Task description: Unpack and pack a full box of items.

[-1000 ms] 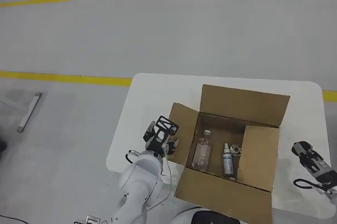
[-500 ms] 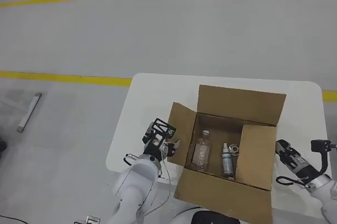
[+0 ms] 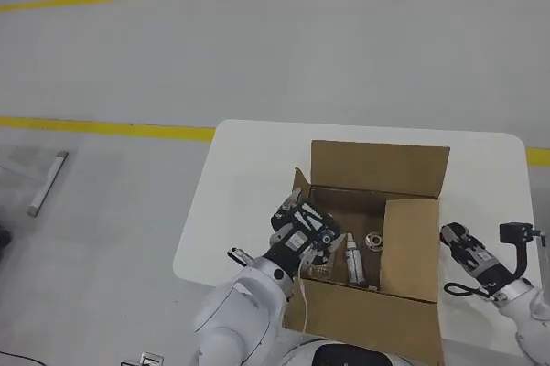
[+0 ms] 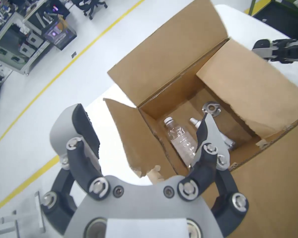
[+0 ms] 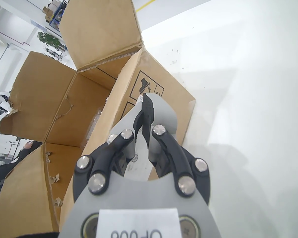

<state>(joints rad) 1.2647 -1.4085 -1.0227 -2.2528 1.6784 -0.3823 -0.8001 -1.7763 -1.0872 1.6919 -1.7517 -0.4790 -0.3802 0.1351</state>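
1. On the white table, a cardboard box stands roughly mid-tabletop with its flaps raised and open
2. Down on the box floor lie a clear plastic bottle, a small white spray bottle just beside it, and a round metal flange past the spray bottle, toward the right flap
3. Over the box's left edge hovers the left gripper, above the end where the clear bottle lies. Its jaws are spread wide with nothing between them. In the left wrist view one finger sits over the left flap and table, and the other over the box's inside
4. Outside the box, just beside its right wall and the raised right flap, is the right gripper. Its fingers are pressed together and hold nothing. In the right wrist view the dark pads meet in front of the box's outer wall, which carries printed handling symbols
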